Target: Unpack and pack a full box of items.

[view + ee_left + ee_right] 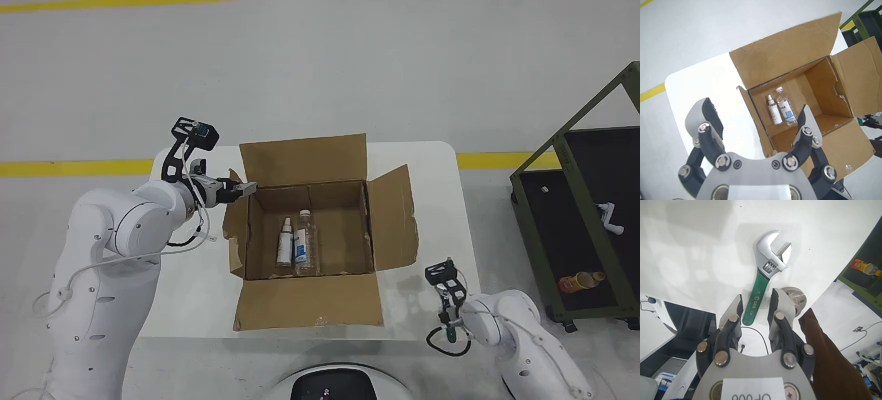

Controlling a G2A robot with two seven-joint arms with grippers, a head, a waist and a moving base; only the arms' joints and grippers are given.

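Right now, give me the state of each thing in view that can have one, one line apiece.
cardboard box: open, all four flaps folded out.
spray bottle: lying on the box floor.
clear bottle: lying beside it, capped.
wrench: lying flat on the table, mouth open.
left tool: open, holding nothing.
right tool: open, straddling the wrench handle.

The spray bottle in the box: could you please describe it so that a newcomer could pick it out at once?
Find the open cardboard box on the white table; two bottles lie side by side on its floor. The spray bottle is the smaller, white one with a slim nozzle top, whereas the clear bottle beside it is bigger and wears a round cap.
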